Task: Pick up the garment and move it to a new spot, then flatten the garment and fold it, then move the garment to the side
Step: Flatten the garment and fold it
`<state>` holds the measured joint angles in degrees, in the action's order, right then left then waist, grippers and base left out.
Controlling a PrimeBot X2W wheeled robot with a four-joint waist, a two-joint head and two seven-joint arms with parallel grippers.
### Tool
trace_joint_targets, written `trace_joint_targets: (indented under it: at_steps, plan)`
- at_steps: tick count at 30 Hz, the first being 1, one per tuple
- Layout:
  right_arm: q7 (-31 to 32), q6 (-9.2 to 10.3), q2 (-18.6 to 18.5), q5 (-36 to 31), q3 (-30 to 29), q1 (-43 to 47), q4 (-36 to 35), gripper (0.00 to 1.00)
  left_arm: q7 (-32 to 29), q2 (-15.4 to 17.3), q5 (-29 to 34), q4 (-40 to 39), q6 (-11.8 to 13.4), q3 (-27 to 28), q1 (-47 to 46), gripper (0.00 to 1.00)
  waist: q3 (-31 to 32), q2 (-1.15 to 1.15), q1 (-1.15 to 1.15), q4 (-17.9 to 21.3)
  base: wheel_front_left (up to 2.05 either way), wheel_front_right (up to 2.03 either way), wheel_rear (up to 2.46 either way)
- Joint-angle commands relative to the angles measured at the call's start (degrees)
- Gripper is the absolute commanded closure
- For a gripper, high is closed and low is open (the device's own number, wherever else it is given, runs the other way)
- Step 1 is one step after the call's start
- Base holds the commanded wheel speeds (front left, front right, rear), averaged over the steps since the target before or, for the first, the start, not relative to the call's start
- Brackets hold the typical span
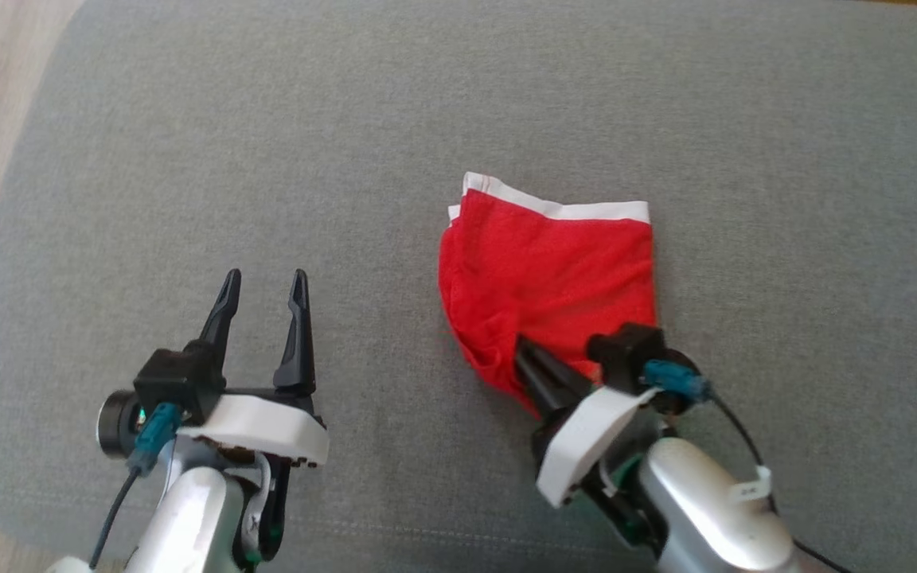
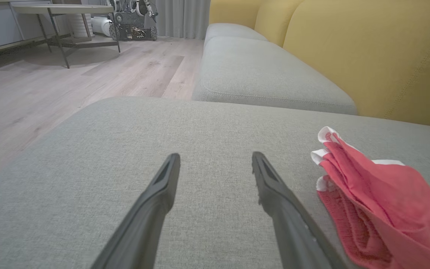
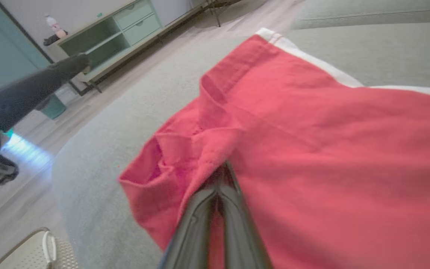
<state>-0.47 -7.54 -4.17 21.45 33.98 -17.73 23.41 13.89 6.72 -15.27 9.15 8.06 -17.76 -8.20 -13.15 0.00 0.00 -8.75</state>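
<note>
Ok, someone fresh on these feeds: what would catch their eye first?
The red garment with a white band, lying folded right of centre on the grey sofa cushion. The right gripper is shut on its near edge, while the left gripper hangs open over bare cushion to the garment's left. Behind, the yellow backrest stands out in the left wrist view.

A red garment (image 1: 546, 278) with a white band along its far edge was seen lying folded on the grey cushion (image 1: 347, 119). The right gripper (image 1: 524, 348) was set at its near corner, fingers drawn together, the cloth apparently pinched between them. The left gripper (image 1: 265, 278) was seen well apart to the left, fingers spread.
</note>
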Motion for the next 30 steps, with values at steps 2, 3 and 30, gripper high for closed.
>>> trace_joint_targets:
  at_steps: [2,3,30]
  plan:
    - [-1.59,0.05,1.17,1.75,4.17,-2.30,-1.00,1.00,0.84,0.12,0.29,-1.62,0.11,2.00,-2.29,0.00,-0.33,0.00,0.00,-0.57,0.00,0.00,0.00]
    - [-1.65,0.05,1.19,2.48,5.27,-2.55,-0.77,1.00,0.88,0.09,0.28,-1.62,0.10,2.10,-2.27,0.00,-0.35,0.00,0.00,-0.58,0.00,0.00,0.00]
    - [-5.98,0.05,-1.38,-4.07,-20.18,6.58,-18.57,0.00,1.10,1.76,2.03,-5.00,0.95,6.02,1.74,0.00,5.68,0.00,0.00,6.14,0.00,0.00,0.00]
